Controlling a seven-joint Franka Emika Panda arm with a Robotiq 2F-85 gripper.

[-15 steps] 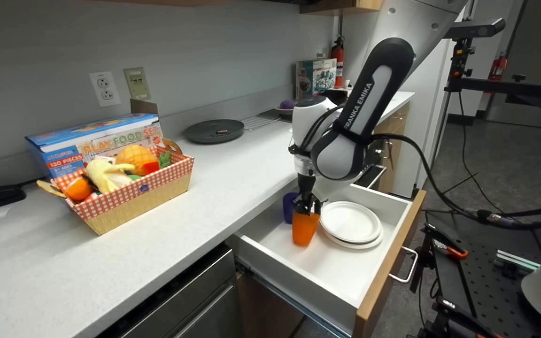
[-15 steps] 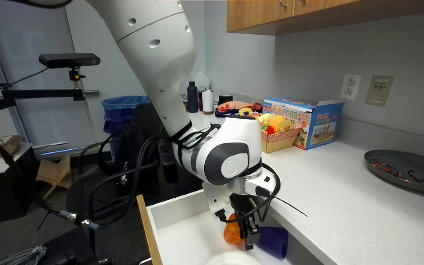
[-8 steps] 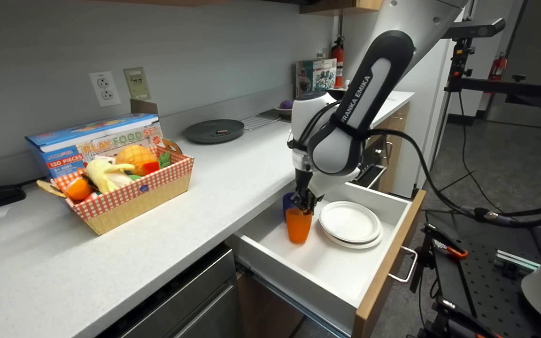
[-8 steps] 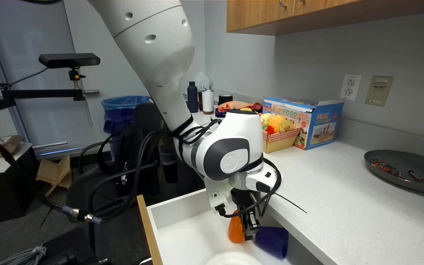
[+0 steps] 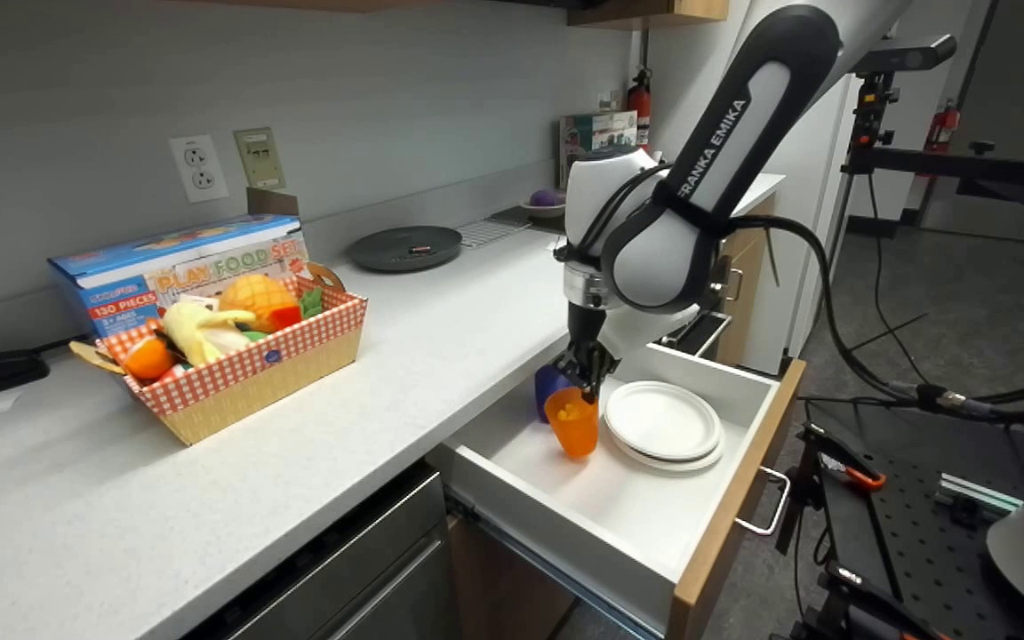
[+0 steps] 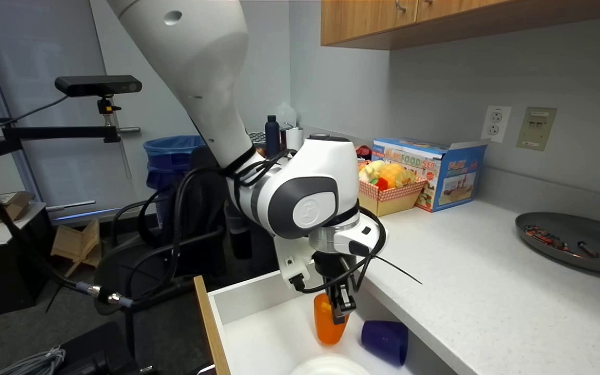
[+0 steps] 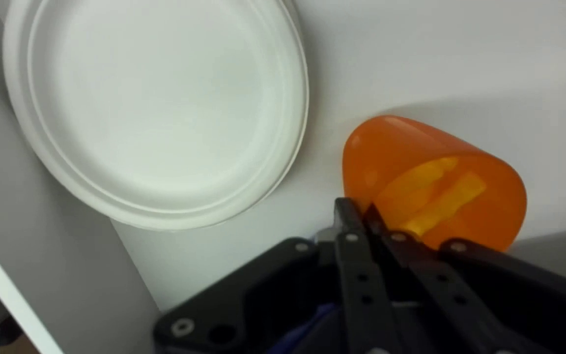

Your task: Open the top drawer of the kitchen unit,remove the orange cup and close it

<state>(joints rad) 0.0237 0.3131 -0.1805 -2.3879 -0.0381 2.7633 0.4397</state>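
The orange cup (image 5: 578, 437) is inside the open drawer (image 5: 739, 484), tilted, with yellow pieces in it. It also shows in an exterior view (image 6: 325, 324) and in the wrist view (image 7: 391, 142). My gripper (image 7: 359, 205) is shut on the cup's wall near the rim, one finger inside and one outside. The gripper also shows in both exterior views (image 5: 592, 393) (image 6: 342, 316). I cannot tell whether the cup's base touches the drawer floor. The drawer's wooden front (image 6: 211, 325) is pulled out from under the counter.
White plates (image 5: 663, 420) lie stacked beside the cup, also in the wrist view (image 7: 160, 108). A purple cup (image 6: 385, 342) lies near the counter edge. On the counter (image 5: 441, 356) stand a basket of play food (image 5: 272, 382), a box (image 5: 183, 258) and a dark pan (image 5: 405, 249).
The orange cup has tilted, so its mouth and yellow contents now show. The gripper and arm have shifted with it, away from the purple cup. The drawer has not moved.
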